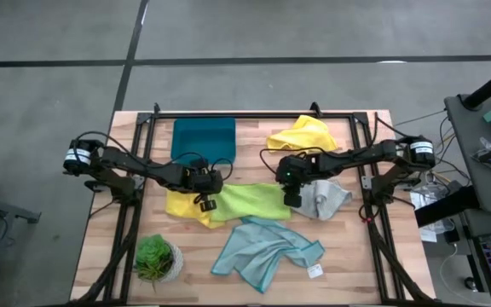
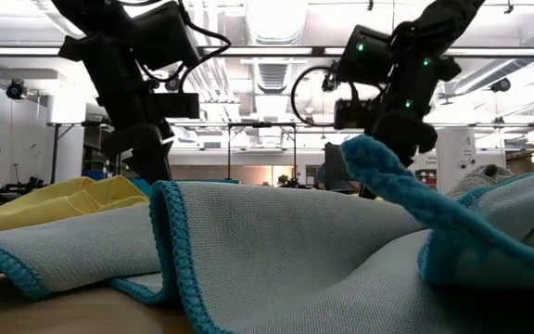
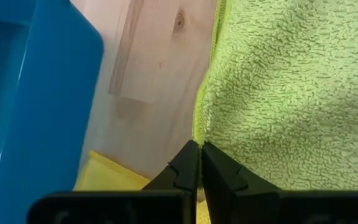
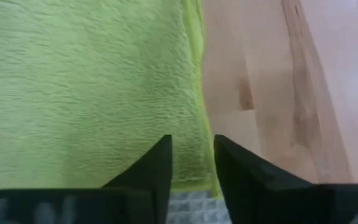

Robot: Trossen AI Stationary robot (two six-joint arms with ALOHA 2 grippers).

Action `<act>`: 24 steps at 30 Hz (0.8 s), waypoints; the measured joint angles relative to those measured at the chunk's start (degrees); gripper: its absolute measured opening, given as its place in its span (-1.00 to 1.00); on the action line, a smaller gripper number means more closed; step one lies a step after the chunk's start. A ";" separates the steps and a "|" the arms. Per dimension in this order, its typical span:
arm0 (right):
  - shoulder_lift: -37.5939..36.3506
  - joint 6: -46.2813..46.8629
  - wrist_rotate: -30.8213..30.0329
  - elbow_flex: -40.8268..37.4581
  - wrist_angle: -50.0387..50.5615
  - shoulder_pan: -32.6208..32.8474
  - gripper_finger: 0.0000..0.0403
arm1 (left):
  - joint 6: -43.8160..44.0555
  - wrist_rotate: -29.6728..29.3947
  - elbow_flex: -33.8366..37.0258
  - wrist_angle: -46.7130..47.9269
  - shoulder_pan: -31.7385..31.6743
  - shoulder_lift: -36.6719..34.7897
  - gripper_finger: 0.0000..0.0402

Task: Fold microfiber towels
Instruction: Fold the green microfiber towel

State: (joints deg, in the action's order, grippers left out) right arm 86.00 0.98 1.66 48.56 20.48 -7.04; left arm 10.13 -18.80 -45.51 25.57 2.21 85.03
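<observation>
Mid-fold on the lime green towel (image 1: 250,201) at desk centre. Left end effector (image 1: 205,201) pinches its nine o'clock edge; right end effector (image 1: 291,198), fingers slightly apart, hovers at three o'clock. Next probably needs a right regrip.

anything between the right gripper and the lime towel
Nothing visible. The right gripper hangs open right over the lime towel's edge, beside the grey towel. The left gripper is shut at the opposite edge.
</observation>
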 joint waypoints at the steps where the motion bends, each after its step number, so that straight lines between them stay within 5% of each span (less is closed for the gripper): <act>1: 0.55 -0.05 0.01 0.00 0.04 -0.25 -0.34 | 0.00 0.02 0.02 0.11 0.01 0.00 -1.00; 8: 1.66 -0.99 0.01 -0.07 -0.01 -0.81 -0.22 | 0.00 0.08 0.04 0.37 0.01 0.00 -1.00; 18: 1.50 -2.72 0.03 -0.07 0.26 -0.87 -0.89 | 0.00 0.13 0.04 0.37 0.01 0.00 -1.00; 24: -0.39 -2.99 -0.14 0.08 2.12 -0.87 -0.95 | 0.04 0.08 0.04 0.39 0.01 0.00 -1.00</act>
State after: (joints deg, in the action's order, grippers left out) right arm 85.60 -2.01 1.52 48.63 22.60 -7.90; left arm 10.17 -18.72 -45.47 25.96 2.22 85.03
